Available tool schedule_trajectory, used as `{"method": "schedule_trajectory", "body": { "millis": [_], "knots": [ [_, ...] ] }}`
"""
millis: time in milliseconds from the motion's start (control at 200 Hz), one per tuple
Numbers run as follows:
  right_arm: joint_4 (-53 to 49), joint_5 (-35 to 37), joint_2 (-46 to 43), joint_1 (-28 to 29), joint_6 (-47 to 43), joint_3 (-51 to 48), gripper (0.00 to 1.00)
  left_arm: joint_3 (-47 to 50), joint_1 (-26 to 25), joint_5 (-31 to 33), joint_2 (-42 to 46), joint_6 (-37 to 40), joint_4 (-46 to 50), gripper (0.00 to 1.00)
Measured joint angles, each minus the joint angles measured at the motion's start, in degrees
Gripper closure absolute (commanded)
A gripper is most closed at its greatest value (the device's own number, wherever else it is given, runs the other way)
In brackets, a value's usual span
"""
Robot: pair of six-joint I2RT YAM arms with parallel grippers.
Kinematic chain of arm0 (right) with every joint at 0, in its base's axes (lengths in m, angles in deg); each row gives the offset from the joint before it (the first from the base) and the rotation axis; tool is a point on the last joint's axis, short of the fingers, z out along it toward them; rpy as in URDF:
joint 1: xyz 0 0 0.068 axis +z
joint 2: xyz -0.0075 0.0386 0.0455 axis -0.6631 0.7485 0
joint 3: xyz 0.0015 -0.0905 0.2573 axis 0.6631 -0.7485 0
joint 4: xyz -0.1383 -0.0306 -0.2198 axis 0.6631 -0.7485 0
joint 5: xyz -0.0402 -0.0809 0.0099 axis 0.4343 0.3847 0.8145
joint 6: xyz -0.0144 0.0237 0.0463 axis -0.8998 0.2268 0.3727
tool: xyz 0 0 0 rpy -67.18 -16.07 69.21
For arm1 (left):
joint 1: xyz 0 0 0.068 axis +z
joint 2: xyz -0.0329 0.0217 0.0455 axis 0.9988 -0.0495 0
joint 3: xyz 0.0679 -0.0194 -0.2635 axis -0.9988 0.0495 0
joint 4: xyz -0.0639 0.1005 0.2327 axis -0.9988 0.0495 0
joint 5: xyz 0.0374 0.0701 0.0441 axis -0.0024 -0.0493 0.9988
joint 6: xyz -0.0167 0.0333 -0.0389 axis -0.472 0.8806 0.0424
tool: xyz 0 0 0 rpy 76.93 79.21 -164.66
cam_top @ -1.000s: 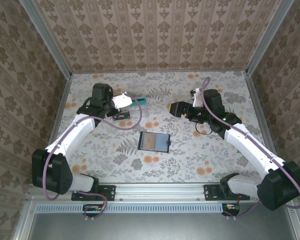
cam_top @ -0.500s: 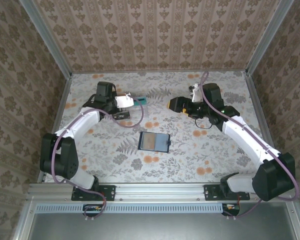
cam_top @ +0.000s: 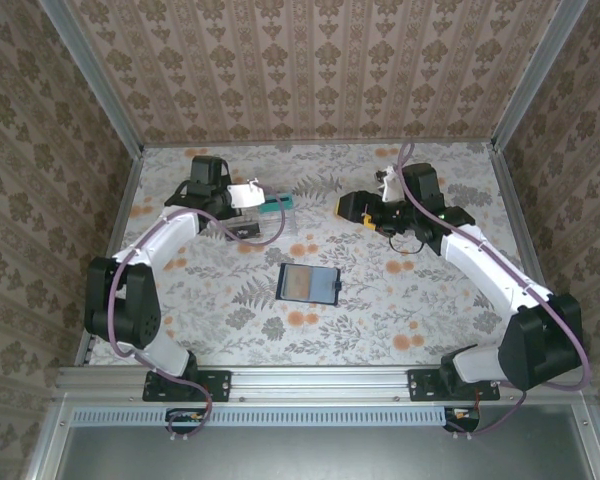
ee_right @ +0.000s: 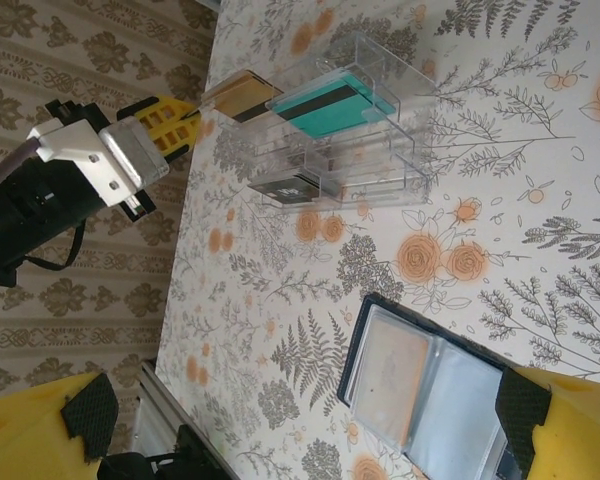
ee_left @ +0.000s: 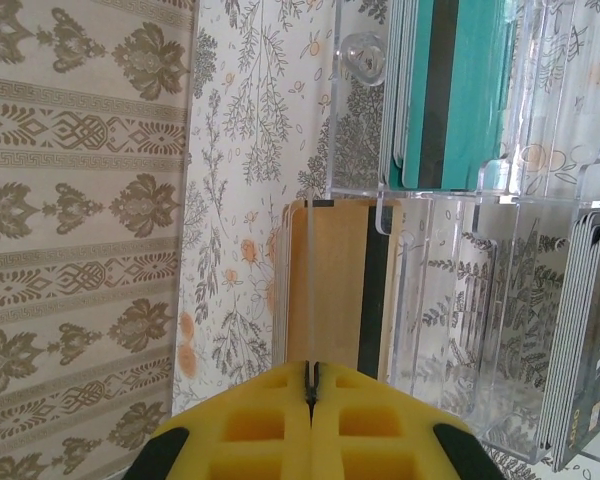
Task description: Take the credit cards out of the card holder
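**While left fingers [ee_left: 298, 400] are shut near a tan card [ee_right: 238, 97], the card holder [cam_top: 309, 284] lies open**

Where the left fingers meet, they are pressed together just short of the tan card, which has a dark stripe. It is in the clear tray [ee_right: 375, 188] directly ahead of them. Teal cards [ee_right: 335, 105] stand in a compartment further ahead and slightly right, and dark cards [ee_left: 590, 340] sit in one off to the right. The right fingers [ee_right: 565, 425] are spread wide with nothing between them, well apart from the tray and facing it across the floral surface [cam_top: 380, 320]. Below and ahead of them the card holder lies unfolded and flat, touched by neither pair of fingers. A pocketed card [ee_right: 385, 375] of orange-tan colour shows through one of its see-through sleeves.
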Motion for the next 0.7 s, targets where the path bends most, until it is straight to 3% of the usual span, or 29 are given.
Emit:
{"method": "schedule_trajectory", "body": {
  "millis": [405, 570, 630, 700],
  "knots": [
    [0.1, -1.2, 0.7, -0.5, 0.0, 0.4, 0.0, 0.0, 0.4, 0.0, -2.5, 0.1, 0.0, 1.0],
    [0.2, -1.4, 0.7, -0.5, 0.1, 0.4, 0.0, 0.0, 0.6, 0.0, -2.8, 0.2, 0.0, 0.97],
    [0.2, -1.5, 0.7, -0.7, 0.2, 0.4, 0.0, 0.0, 0.7, 0.0, -3.1, 0.2, 0.0, 0.88],
    [0.2, -1.5, 0.7, -0.7, 0.2, 0.4, 0.0, 0.0, 0.7, 0.2, -3.5, 0.2, 0.0, 0.87]
  ]
}}
